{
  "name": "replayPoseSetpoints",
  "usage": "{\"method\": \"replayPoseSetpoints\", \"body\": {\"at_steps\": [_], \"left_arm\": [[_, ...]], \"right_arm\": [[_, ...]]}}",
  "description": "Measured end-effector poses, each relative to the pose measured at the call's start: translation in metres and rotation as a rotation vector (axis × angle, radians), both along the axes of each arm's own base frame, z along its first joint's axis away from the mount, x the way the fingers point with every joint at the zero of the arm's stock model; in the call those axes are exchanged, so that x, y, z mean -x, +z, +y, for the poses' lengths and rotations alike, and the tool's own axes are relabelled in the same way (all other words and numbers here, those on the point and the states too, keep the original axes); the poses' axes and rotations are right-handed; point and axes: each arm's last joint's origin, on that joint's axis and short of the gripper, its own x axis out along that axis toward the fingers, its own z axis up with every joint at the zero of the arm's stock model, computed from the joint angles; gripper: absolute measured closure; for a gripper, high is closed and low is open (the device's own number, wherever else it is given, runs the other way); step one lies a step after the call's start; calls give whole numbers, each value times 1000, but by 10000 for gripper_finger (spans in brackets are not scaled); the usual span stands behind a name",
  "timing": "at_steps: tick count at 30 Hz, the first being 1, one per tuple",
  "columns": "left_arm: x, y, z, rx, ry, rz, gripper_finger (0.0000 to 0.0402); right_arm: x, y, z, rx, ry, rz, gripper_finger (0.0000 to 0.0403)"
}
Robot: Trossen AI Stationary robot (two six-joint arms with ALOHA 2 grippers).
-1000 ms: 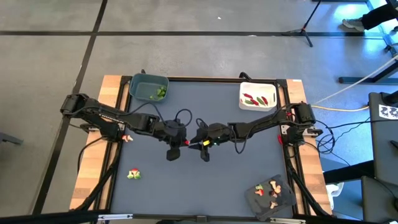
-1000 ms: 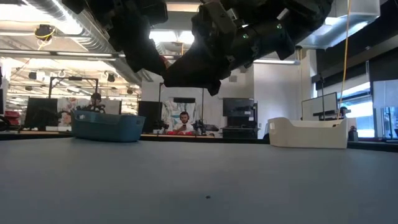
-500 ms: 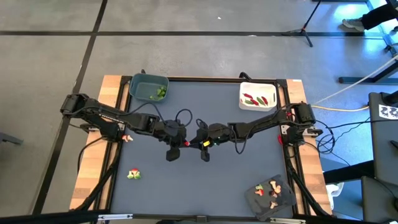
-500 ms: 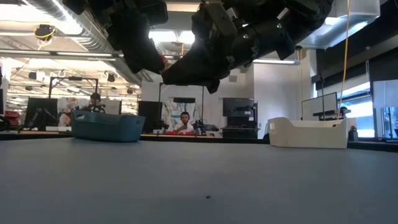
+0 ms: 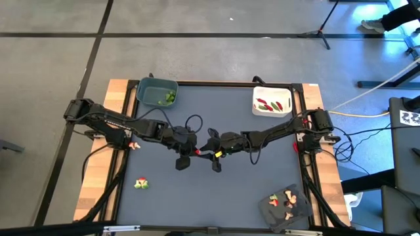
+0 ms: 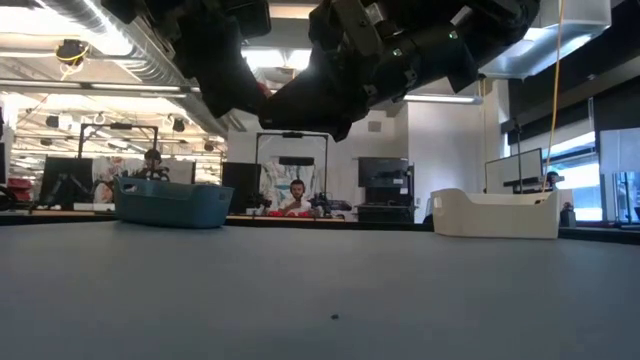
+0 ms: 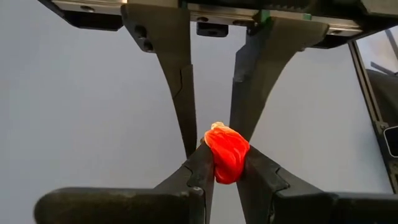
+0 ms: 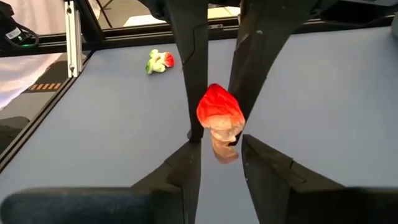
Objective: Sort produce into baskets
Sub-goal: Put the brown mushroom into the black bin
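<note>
Both arms are meeting above the middle of the blue-grey worktop (image 5: pixel 216 196), wide bare surface lying around them. The left gripper (image 7: pixel 225 163) jaws are pinching a red piece of produce (image 7: pixel 226 154). The right gripper (image 8: pixel 217 158) jaws are standing apart either side of it. Three baskets are sitting at the edges: blue-grey tub (image 5: pixel 157 91), white tub (image 5: pixel 272 101), dark tray (image 5: pixel 285 210). One red-green piece (image 5: pixel 140 183) is lying alone.

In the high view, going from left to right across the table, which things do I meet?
Small piece by the left edge → green-red piece → blue-grey tub → left gripper → right gripper → white tub → dark tray.
</note>
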Motion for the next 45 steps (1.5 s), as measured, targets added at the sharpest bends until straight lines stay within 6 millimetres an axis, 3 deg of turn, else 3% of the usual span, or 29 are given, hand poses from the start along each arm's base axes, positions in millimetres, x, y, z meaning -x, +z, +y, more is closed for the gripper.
{"method": "replayPoseSetpoints", "body": {"at_steps": [4,11,18,23,27,37,45], "left_arm": [[0,0,0,-5,5,0,350],[0,0,0,-1,7,0,350],[0,0,1,20,25,3,340],[0,0,1,25,31,5,281],[0,-1,2,5,35,13,240],[4,-5,6,-105,112,51,222],[3,-5,6,-105,126,48,222]], "right_arm": [[0,0,0,-1,4,1,301],[0,-1,0,-4,17,9,392],[1,-1,0,-3,20,10,382],[1,-1,0,3,8,17,398],[6,6,0,9,9,52,386],[40,37,-11,117,-171,227,388],[82,66,-30,157,-357,376,384]]}}
